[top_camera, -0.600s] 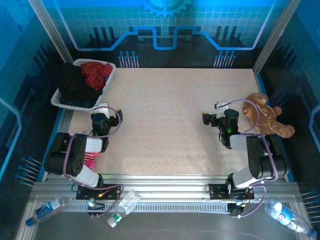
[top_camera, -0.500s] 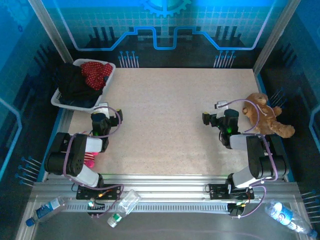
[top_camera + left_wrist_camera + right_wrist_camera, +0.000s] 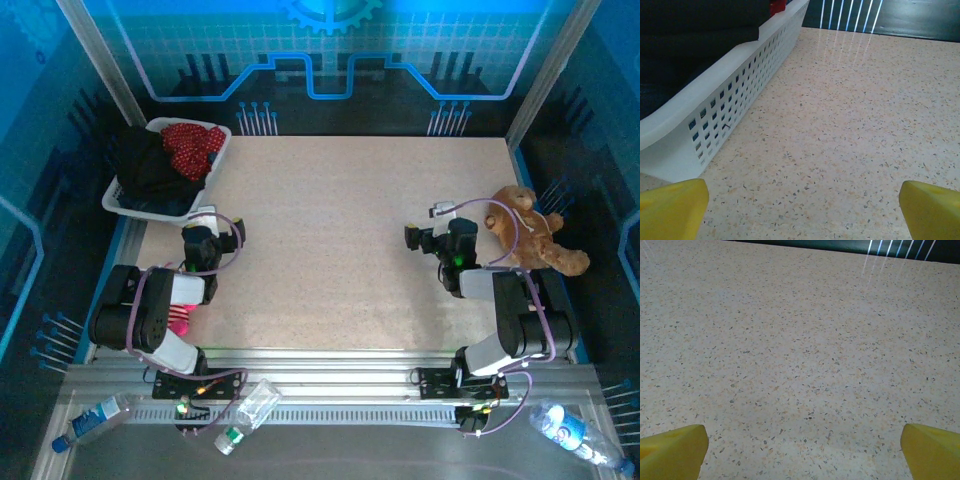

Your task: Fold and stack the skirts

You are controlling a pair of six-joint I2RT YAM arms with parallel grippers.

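The skirts lie heaped in a white perforated basket at the table's far left: a red dotted skirt on top at the back, a black skirt spilling over the left rim. In the left wrist view the basket wall stands close on the left, with dark cloth inside. My left gripper hovers just in front of the basket, open, its yellow fingertips wide apart over bare table. My right gripper sits at the right side, open, yellow fingertips spread over bare table.
A brown teddy bear lies at the right edge beside the right arm. A pink-and-white plush toy sits by the left arm's base. Plastic bottles lie on the rail in front. The speckled tabletop stretches between the arms.
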